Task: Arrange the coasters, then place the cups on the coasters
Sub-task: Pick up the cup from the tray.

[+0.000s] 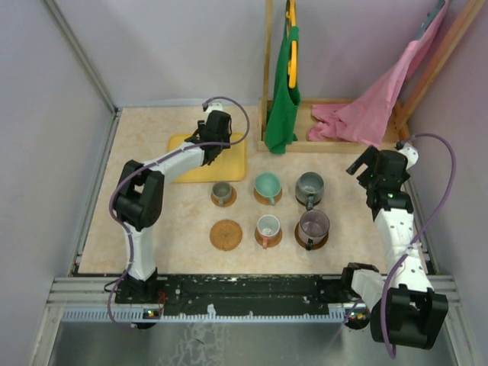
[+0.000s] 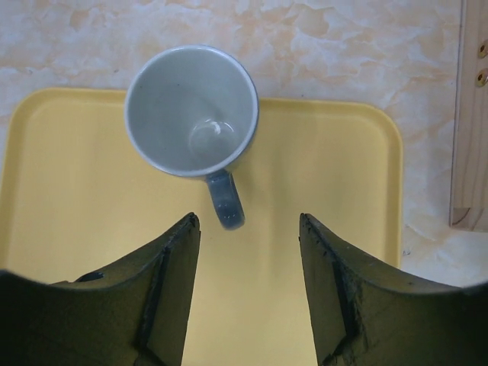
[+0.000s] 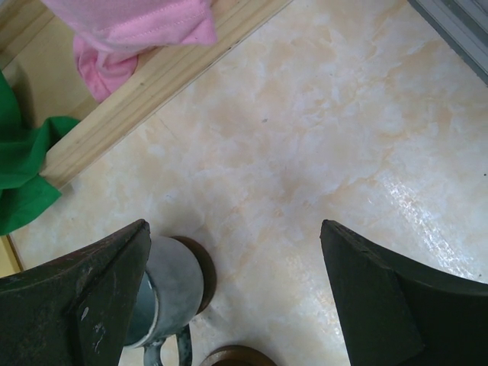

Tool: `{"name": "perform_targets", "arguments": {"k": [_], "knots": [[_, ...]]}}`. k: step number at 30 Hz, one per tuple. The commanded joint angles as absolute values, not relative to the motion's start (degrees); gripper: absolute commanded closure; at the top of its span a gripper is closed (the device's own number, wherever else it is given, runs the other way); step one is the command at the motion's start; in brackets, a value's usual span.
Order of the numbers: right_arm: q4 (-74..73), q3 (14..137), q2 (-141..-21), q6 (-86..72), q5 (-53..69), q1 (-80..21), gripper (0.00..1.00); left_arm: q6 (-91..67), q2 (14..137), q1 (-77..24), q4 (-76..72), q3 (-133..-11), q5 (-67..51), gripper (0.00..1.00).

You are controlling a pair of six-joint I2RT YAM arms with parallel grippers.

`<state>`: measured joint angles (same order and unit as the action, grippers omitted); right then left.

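Observation:
Six brown coasters lie in two rows of three. Five carry cups: a grey cup (image 1: 222, 193), a teal one (image 1: 268, 187), a dark grey one (image 1: 309, 188), a small white one (image 1: 268, 227) and a purplish-brown one (image 1: 313, 226). The front left coaster (image 1: 226, 235) is bare. My left gripper (image 1: 212, 136) hovers over the yellow tray (image 1: 232, 164). In the left wrist view a grey-blue cup (image 2: 191, 110) stands upright on that tray (image 2: 69, 191). Its handle (image 2: 225, 200) points at the gap of the open left gripper (image 2: 248, 221). My right gripper (image 1: 366, 164) stands open.
A wooden rack (image 1: 335, 141) at the back holds a green cloth (image 1: 284, 99) and a pink cloth (image 1: 374, 107). The right wrist view shows the dark grey cup (image 3: 171, 286) on its coaster (image 3: 204, 271) beside the open right gripper (image 3: 232, 232).

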<state>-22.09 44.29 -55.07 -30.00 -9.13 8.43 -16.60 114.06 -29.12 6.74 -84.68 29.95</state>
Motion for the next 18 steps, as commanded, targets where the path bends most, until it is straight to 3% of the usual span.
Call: {"name": "perform_targets", "arguments": {"k": [1,18], "knots": [[-19.74,46.93,-55.36,-28.95,-10.33,9.03,0.07,-16.65,116.44,-28.83,4.00,-88.25,32.00,0.40],[-19.04,46.93,-56.90,-28.75,-9.87,9.05,0.08,-22.23,119.77,-26.72,4.74,-88.73,32.55,0.46]]}}
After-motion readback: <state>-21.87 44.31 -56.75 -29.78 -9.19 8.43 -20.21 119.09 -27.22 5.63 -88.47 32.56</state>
